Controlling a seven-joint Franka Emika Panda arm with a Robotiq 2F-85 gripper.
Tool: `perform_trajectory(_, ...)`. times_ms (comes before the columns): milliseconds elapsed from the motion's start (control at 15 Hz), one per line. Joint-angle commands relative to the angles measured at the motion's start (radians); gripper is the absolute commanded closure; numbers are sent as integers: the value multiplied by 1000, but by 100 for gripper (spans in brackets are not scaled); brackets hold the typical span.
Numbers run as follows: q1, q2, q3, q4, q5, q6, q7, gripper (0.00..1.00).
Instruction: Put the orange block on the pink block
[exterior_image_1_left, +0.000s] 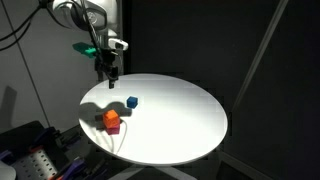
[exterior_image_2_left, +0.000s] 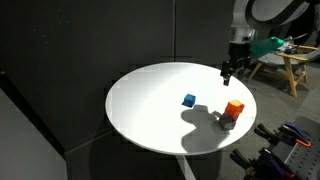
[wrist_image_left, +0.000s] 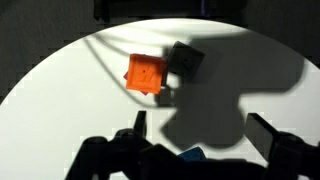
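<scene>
The orange block (exterior_image_1_left: 110, 117) sits on top of the pink block (exterior_image_1_left: 113, 128) near the front edge of the round white table (exterior_image_1_left: 180, 120). Both also show in an exterior view, orange (exterior_image_2_left: 234, 106) above pink (exterior_image_2_left: 227, 122). In the wrist view the orange block (wrist_image_left: 145, 72) is seen from above and hides the pink one; a grey cube (wrist_image_left: 185, 58) touches its side. My gripper (exterior_image_1_left: 108, 75) (exterior_image_2_left: 228, 72) hangs above the table, away from the stack. In the wrist view its fingers (wrist_image_left: 200, 128) are spread wide with nothing between them.
A blue cube (exterior_image_1_left: 132, 102) (exterior_image_2_left: 189, 100) lies alone near the table's middle; its corner shows at the bottom of the wrist view (wrist_image_left: 190, 153). Dark curtains surround the table. A wooden chair (exterior_image_2_left: 290, 60) is behind it, and equipment (exterior_image_1_left: 40, 150) stands beside it.
</scene>
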Motion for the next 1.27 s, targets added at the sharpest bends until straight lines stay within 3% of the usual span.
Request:
perform_trajectory(0, 4, -81, 10, -8, 14, -96, 12, 0)
perform_trajectory(467, 6, -180, 21, -1, 17, -224, 12, 0)
perform_trajectory(533, 0, -143, 18, 1, 2, -186, -1, 0)
perform_trajectory(1200, 2, -165, 20, 0, 3, -204, -1, 0)
